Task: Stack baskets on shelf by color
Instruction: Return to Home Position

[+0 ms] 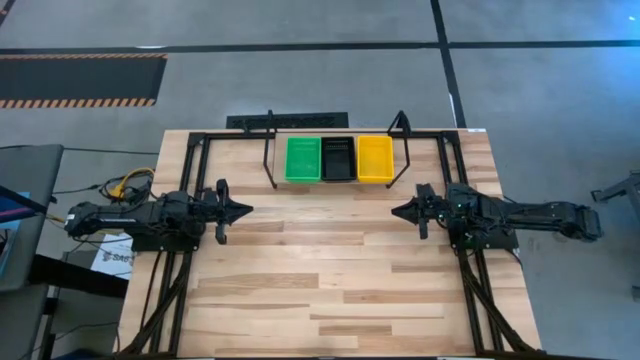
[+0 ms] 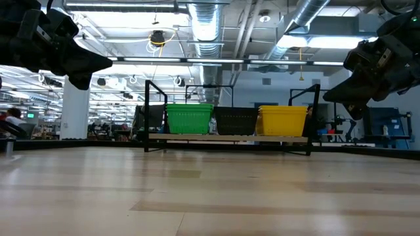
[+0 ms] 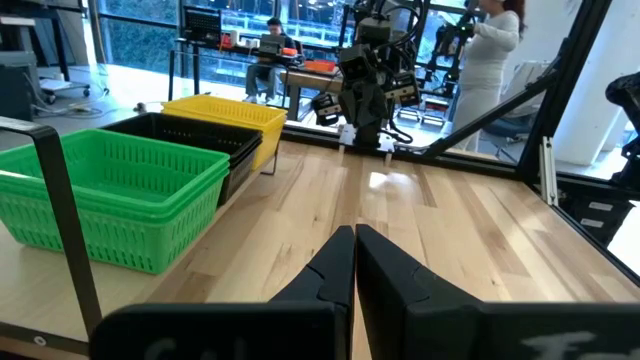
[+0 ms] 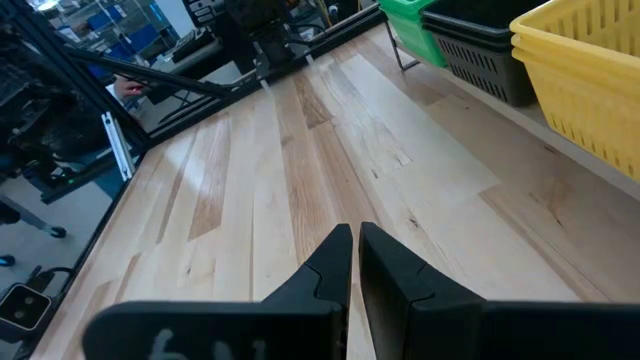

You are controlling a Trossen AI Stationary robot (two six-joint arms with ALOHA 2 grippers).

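The baskets stand in three stacks side by side on the shelf [image 1: 335,182] at the table's far edge: green stack [image 1: 303,159] on the left, black stack [image 1: 337,158] in the middle, yellow stack [image 1: 375,157] on the right. Their bottoms rest on the shelf's wood base [image 2: 226,137]. My left gripper [image 1: 247,210] hovers shut over the table's left side, pointing right. My right gripper [image 1: 396,211] hovers slightly open over the right side, pointing left. Both hold nothing and are nearer than the shelf.
Black frame rails [image 1: 190,170] run along the table's left and right sides. The shelf's upright loop ends [image 1: 270,150] rise beside the green and yellow stacks. Bare wood [image 1: 330,270] lies between and in front of the grippers. People show in the room beyond [image 3: 490,50].
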